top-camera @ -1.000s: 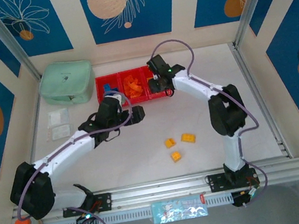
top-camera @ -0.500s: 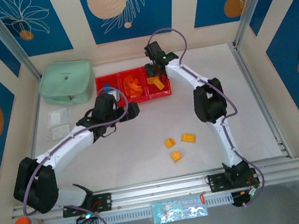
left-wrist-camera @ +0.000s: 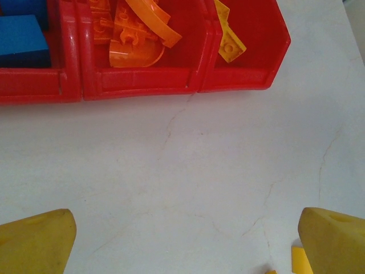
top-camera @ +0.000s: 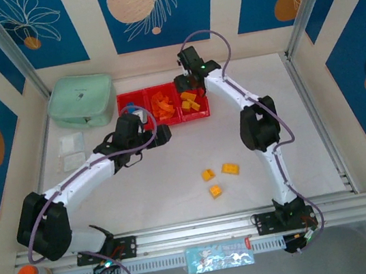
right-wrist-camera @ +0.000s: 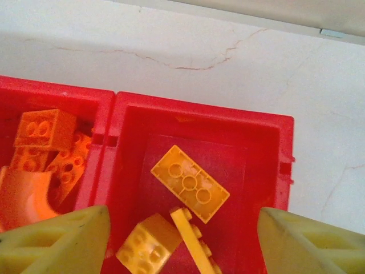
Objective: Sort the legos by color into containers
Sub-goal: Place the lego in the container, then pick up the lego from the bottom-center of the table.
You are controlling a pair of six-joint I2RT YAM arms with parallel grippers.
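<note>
Three joined red containers [top-camera: 164, 119] stand at the back of the table. The left one holds blue legos [left-wrist-camera: 23, 40], the middle one orange legos [left-wrist-camera: 137, 34], the right one yellow legos [right-wrist-camera: 190, 182]. My right gripper [right-wrist-camera: 182, 212] hangs open over the right container [right-wrist-camera: 268, 171], and the yellow pieces lie loose below it. Three more yellow legos [top-camera: 216, 177] lie on the table in front. My left gripper [left-wrist-camera: 186, 220] is open over bare table just in front of the containers, with nothing between its fingers.
A mint green pouch [top-camera: 82, 100] lies left of the containers, with small clear packets [top-camera: 71, 150] in front of it. The left arm [top-camera: 85, 172] stretches diagonally across the left half of the table. A metal rail [top-camera: 197, 231] runs along the near edge.
My right gripper moved back over the right container and its jaws opened; more yellow now shows in that container. The left arm drew back slightly to the left.
</note>
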